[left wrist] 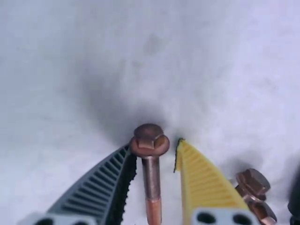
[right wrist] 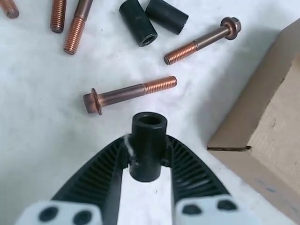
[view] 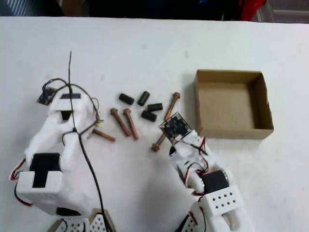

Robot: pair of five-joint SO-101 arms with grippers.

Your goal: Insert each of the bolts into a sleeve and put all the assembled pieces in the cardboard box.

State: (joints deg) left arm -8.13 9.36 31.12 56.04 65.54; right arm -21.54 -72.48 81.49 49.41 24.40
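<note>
My right gripper [right wrist: 148,143] clamps a black sleeve [right wrist: 149,125] near the cardboard box [right wrist: 267,117]; my left gripper [left wrist: 155,147] sits narrowly open around a copper bolt [left wrist: 151,180] on the table [left wrist: 70,70]. Closing off-centre could roll that bolt away

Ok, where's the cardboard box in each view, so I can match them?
High view: cardboard box, empty, at the table's right.
Right wrist view: its corner, beside the right gripper's sleeve.
Left wrist view: left gripper astride the leftmost bolt.
Shared landmark: the bolt nearest the box, head toward it.
</note>
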